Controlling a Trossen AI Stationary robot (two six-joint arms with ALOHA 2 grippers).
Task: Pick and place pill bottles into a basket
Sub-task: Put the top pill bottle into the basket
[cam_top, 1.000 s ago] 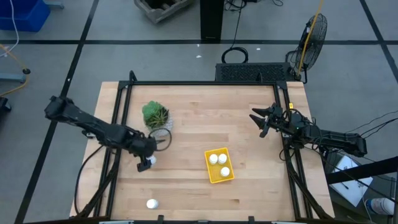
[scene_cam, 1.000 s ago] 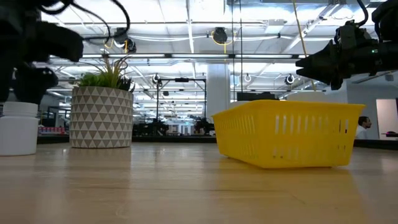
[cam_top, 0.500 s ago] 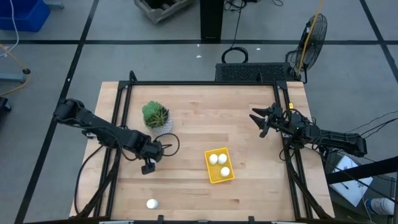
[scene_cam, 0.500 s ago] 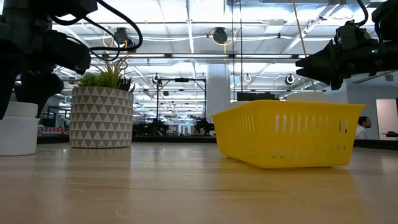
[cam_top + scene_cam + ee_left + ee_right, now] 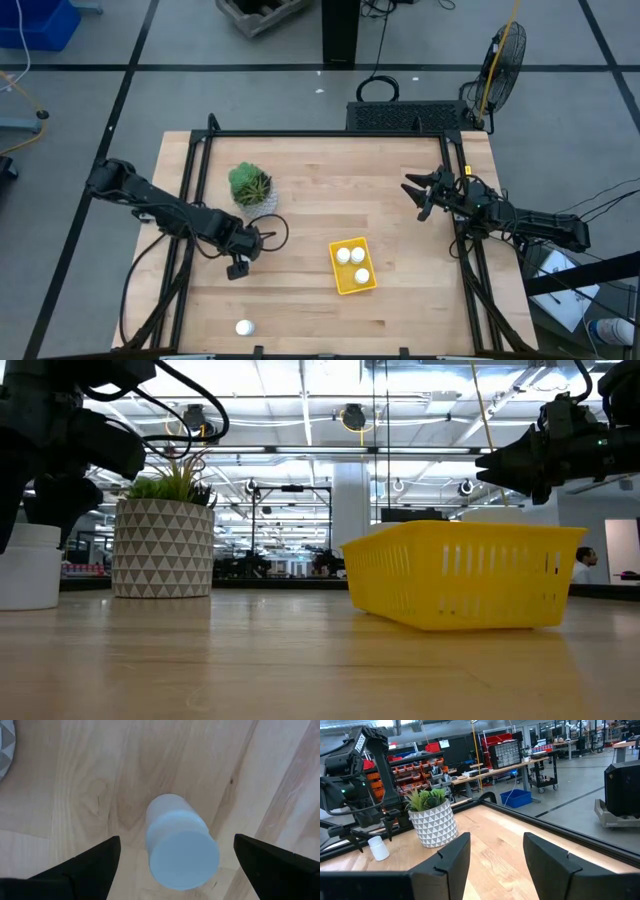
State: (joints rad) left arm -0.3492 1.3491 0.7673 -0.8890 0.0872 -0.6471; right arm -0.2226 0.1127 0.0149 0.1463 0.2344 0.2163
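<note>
A white pill bottle stands upright on its base on the table; it also shows at the left of the low view. My left gripper is open above it, pointing down, with one finger on each side and a gap to the bottle on both. A second bottle stands near the table's near edge. Three bottles lie in the yellow tray. My right gripper is open and empty, held above the table's right side.
A green plant in a white patterned pot stands just beyond my left gripper, toward the far edge; it also shows in the low view. A black frame rail runs along the table's left side, and another along the right.
My left gripper has turned a little over the upright bottle, so its fingers now stand on either side of it. The bottle has stayed in place. In the last half second nothing has moved.
</note>
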